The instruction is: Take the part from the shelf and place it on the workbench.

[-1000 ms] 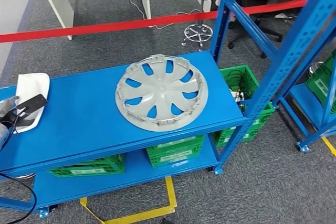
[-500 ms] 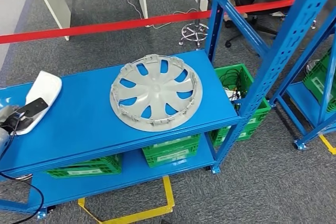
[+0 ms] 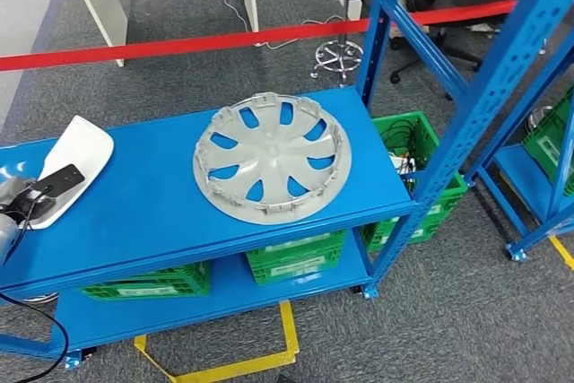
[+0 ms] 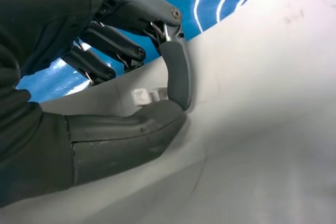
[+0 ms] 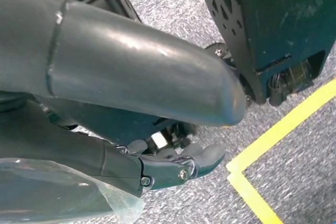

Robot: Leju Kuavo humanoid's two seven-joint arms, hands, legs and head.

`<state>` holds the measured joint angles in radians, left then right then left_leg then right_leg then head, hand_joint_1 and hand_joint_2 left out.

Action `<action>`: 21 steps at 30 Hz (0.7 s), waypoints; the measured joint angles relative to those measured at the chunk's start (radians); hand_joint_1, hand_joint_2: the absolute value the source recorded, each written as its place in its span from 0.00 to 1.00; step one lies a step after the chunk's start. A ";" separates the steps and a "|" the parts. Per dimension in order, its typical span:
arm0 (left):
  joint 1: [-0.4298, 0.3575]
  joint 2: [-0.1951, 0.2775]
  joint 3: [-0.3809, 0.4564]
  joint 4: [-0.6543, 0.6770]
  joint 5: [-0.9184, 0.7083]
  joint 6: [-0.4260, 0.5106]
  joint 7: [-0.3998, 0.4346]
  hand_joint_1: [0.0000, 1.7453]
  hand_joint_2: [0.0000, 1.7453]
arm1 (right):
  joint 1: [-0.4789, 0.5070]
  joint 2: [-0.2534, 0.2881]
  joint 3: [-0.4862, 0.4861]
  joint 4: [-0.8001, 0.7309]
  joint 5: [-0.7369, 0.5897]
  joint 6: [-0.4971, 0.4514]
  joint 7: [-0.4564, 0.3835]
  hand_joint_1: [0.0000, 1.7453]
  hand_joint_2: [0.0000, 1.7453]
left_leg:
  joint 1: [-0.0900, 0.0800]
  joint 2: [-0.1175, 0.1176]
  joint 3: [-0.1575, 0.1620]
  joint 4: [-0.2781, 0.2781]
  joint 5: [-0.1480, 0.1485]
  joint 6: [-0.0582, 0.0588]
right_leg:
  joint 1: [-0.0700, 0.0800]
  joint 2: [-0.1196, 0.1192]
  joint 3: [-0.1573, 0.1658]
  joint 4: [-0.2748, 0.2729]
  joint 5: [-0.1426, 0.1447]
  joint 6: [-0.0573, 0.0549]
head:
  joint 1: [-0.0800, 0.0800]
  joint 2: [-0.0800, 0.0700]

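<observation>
A white curved part [image 3: 78, 154] lies at the left end of the blue shelf [image 3: 149, 204]. My left hand [image 3: 23, 199] comes in at the left edge and grips the part's near end, with the dark wrist camera over its top. In the left wrist view the thumb and fingers of the left hand [image 4: 111, 135] pinch the rim of the white part [image 4: 257, 103], with blue shelf behind. My right hand [image 5: 170, 166] hangs low over the grey carpet, holding nothing, its fingers stretched out.
A large grey hubcap [image 3: 272, 157] lies in the middle of the shelf. Green crates [image 3: 296, 256] stand on the lower level. Blue uprights [image 3: 473, 105] rise at the right. A red barrier tape [image 3: 203, 42] crosses behind, and yellow floor tape [image 3: 291, 329] lies in front.
The camera has swayed slightly. The white part's far end has swung towards the hubcap while my left hand keeps hold of it.
</observation>
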<state>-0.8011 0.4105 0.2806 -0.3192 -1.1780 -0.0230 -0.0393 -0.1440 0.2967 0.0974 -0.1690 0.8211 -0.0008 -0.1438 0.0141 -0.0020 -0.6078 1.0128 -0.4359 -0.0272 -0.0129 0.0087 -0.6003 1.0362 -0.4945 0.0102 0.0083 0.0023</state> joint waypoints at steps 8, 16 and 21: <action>0.010 -0.009 -0.001 0.000 -0.016 0.061 0.000 0.15 1.00 | 0.001 0.000 0.000 0.000 0.001 0.001 0.002 0.00 0.00 | 0.006 0.000 -0.111 0.259 -0.131 -0.027 | 0.001 0.003 0.006 -0.009 0.009 -0.036 | -0.006 0.000; -0.002 -0.037 -0.001 0.000 -0.027 0.130 0.010 0.00 1.00 | 0.001 -0.001 -0.003 0.000 0.007 0.034 -0.003 0.00 0.00 | 0.001 0.000 -0.007 0.012 -0.005 -0.013 | 0.010 0.006 0.003 -0.005 0.004 -0.021 | -0.007 0.000; -0.006 -0.047 -0.001 -0.008 -0.022 0.190 -0.027 0.00 0.75 | 0.002 -0.003 -0.004 0.000 0.010 0.034 -0.002 0.00 0.00 | 0.006 0.002 -0.005 0.003 -0.003 0.015 | 0.009 0.001 -0.055 0.104 -0.066 0.000 | -0.002 0.000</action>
<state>-0.8070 0.3634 0.2800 -0.3276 -1.1997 0.1669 -0.0663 -0.1422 0.2933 0.0934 -0.1690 0.8311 0.0328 -0.1458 0.0199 -0.0002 -0.6124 1.0155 -0.4392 -0.0122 -0.0038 0.0092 -0.6556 1.1406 -0.5606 0.0104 0.0065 0.0023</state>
